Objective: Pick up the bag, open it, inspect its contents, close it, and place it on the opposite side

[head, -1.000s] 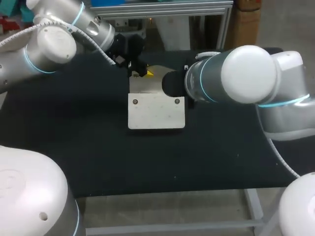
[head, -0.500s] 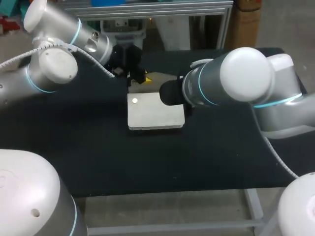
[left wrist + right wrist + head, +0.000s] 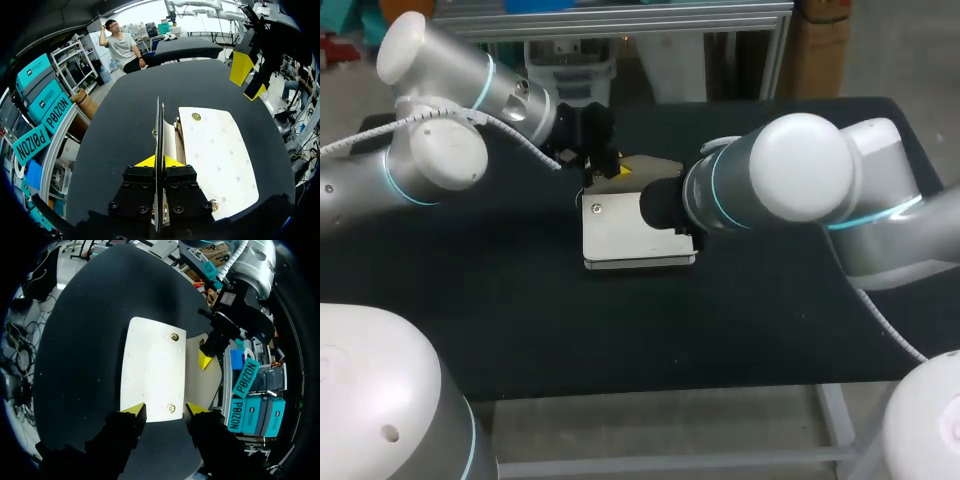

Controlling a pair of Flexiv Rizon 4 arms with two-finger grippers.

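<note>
Holds the bag (image 3: pixel 620 235) up off the table (image 3: pixel 620 330), white flap (image 3: pixel 152 370) up. Straddles its right edge with the right gripper (image 3: pixel 165 410), fingers spread and gripping nothing, probably ready to lift that flap. Farther back, pinches the thin rear panel (image 3: pixel 158 125) tight in the left gripper (image 3: pixel 158 161), likely anchoring the bag for opening.

We bring our right arm (image 3: pixel 770 185) further in over the bag (image 3: pixel 620 235), so it now hides one snap, leaving only the snap (image 3: pixel 596 208) just under our left gripper (image 3: pixel 612 170) in sight. Our left arm (image 3: pixel 440 150) lowers a little, and more tan lining (image 3: pixel 652 165) shows beside its gripper.
</note>
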